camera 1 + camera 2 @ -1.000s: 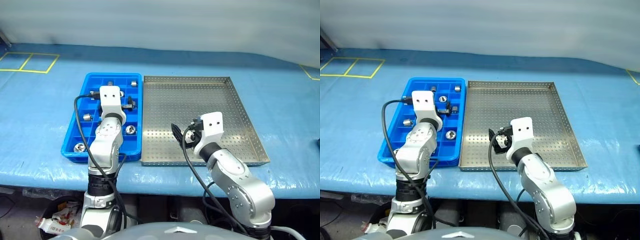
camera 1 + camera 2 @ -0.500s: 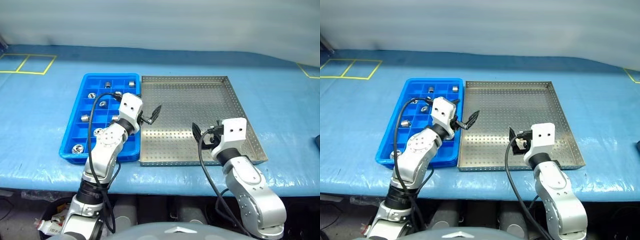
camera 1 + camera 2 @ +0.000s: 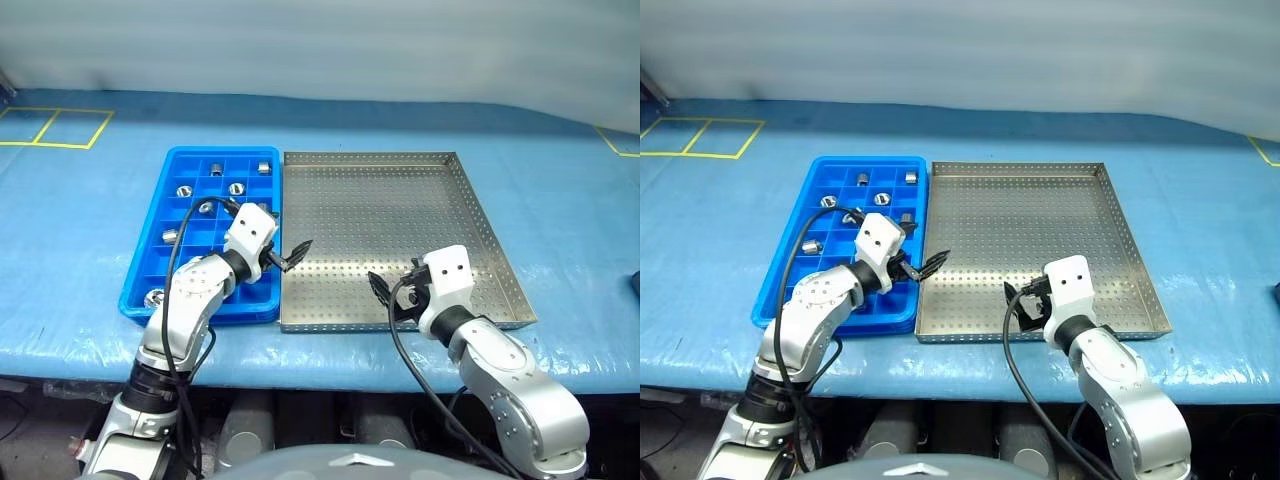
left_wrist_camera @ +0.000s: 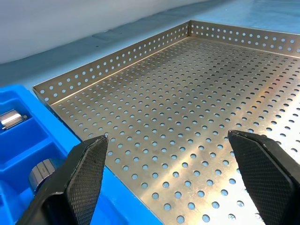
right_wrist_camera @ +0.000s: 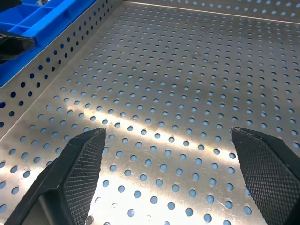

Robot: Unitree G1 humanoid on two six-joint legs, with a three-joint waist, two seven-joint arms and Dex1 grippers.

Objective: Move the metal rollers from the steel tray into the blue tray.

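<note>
- The steel tray (image 3: 400,215) lies bare: no rollers are visible on its perforated floor.
- The metal rollers (image 3: 236,188) sit in separate compartments of the blue tray (image 3: 150,262), which touches the steel tray at its 9 o'clock side. The transfer does not look started yet.
- The left gripper (image 3: 290,254) reaches from over the blue tray's near edge toward 3 o'clock, its fingers (image 4: 84,173) spread wide and empty.
- The right gripper (image 3: 392,293) hovers over the steel tray's near rim at 6 o'clock, fingers (image 5: 82,161) apart, carrying nothing.
</note>
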